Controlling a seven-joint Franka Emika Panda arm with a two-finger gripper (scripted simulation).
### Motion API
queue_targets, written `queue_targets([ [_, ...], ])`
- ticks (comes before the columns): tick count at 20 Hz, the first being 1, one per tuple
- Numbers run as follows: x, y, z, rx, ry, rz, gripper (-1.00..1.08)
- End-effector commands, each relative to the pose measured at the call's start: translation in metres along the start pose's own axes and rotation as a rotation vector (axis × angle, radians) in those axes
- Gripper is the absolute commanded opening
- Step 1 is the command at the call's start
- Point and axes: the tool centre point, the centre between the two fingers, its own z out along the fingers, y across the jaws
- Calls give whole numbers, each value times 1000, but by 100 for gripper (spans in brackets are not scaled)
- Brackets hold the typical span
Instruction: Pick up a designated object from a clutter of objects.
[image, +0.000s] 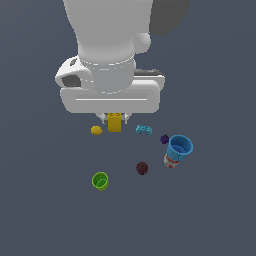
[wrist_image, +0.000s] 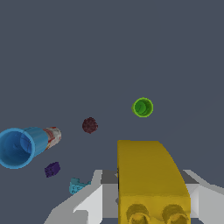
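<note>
The gripper (image: 115, 118) is clamped on the yellow toy brick (image: 114, 122), with one white finger (wrist_image: 94, 201) on each side of it. In the wrist view the brick fills the space between the fingers, and its two studs point toward the camera. In the exterior view it hangs just under the white hand of the arm. It looks raised above the grey floor (image: 45, 220), but I cannot say how high.

The other things lie below, on the floor — the yellow lemon-like blob (image: 96, 130) just beside the brick on the exterior view's left, the cyan toy (image: 144, 130) on the exterior view's right. Further away are the small purple block, the blue cup (image: 180, 146) lying against the red-white can (image: 171, 161), the dark maroon ball (image: 142, 168) and the green cup (image: 100, 180).

I judge that the step in hand is the lift. To do it well, the arm should go straight up and keep the same pressure on the brick. The brick is held by its smooth side faces, so a quick move or a turn of the wrist could let it slip — slow and vertical is safer. The blob and the cyan toy are near, so sideways motion should wait until the brick is well above them.
</note>
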Motion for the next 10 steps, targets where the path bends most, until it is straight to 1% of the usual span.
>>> queue_targets([
  [1, 9, 4, -11, 0, 0, 0, -100],
  [10, 38, 16, -44, 0, 0, 0, -100],
])
